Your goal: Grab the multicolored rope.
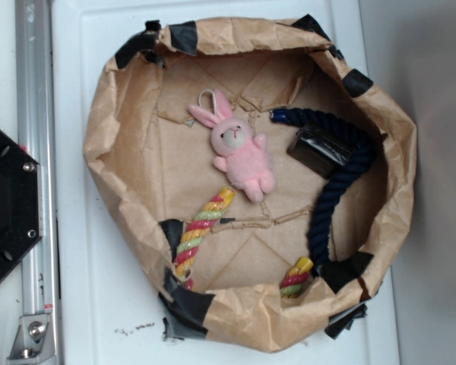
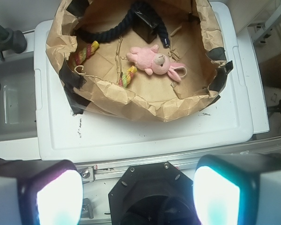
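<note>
A: Locate the multicolored rope [image 1: 204, 222]. Any legible markings?

B: None. Twisted yellow, pink-red and green strands; it lies inside the crumpled brown paper basin [image 1: 129, 152], partly hidden under the taped near wall, both ends exposed.

A: Adjacent items?

B: Plush pink bunny [image 1: 239, 148], navy rope [image 1: 342, 179], black box [image 1: 319, 150].

A: Gripper [image 2: 138, 192]?

B: Jaws spread wide, empty, well apart from the rope, outside the basin.

Soft, even light is falling from above, and the crumpled brown paper basket [image 1: 121, 144] is shading its own floor. In the wrist view the gripper's two pads [image 2: 61, 197] are glowing overexposed and blurring close to the lens, while the white plastic worktop [image 2: 145, 136] is washing out pale.
</note>
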Tool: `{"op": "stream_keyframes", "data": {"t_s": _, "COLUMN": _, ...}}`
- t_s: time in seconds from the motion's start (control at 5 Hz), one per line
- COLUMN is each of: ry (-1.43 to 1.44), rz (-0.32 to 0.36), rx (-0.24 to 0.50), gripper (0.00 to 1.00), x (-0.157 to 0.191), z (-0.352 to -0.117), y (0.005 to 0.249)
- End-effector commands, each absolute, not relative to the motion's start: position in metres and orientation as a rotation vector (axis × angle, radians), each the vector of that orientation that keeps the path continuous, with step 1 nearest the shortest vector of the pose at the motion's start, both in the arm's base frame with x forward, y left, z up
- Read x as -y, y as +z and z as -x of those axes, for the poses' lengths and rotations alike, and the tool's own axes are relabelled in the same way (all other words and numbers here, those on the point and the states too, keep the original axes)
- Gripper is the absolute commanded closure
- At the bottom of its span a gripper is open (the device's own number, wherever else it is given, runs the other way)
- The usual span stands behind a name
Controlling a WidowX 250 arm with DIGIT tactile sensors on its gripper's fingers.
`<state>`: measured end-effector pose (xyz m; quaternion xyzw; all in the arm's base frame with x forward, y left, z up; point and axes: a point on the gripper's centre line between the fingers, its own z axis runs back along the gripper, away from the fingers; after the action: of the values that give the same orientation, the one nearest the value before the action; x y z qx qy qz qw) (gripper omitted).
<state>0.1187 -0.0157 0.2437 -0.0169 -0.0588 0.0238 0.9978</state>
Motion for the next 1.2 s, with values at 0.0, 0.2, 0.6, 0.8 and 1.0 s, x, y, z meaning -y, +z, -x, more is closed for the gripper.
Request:
{"op": "stream_keyframes", "data": {"t_s": 0.0, "ry": 0.048, "rz": 0.034, "rx": 0.118, "gripper": 0.00, "x": 0.016, "z": -0.119, "y": 0.244}}
{"op": "stream_keyframes", "data": {"t_s": 0.2, "ry": 0.236, "rz": -0.003, "rx": 0.016, "gripper": 0.00, "x": 0.011, "z": -0.169, "y": 0.206}}
{"op": "stream_keyframes", "data": {"t_s": 0.6, "ry": 0.655, "rz": 0.004, "rx": -0.088, "gripper": 0.00, "x": -0.010, "z": -0.218, "y": 0.130}}
{"op": "stream_keyframes", "data": {"t_s": 0.8, "ry": 0.741, "rz": -0.005, "rx": -0.108, "gripper": 0.00, "x": -0.017, "z": -0.208, "y": 0.098}}
{"op": "stream_keyframes", "data": {"t_s": 1.0, "ry": 0.647, "rz": 0.091, "rx": -0.098, "gripper": 0.00, "x": 0.003, "z": -0.197, "y": 0.070}}
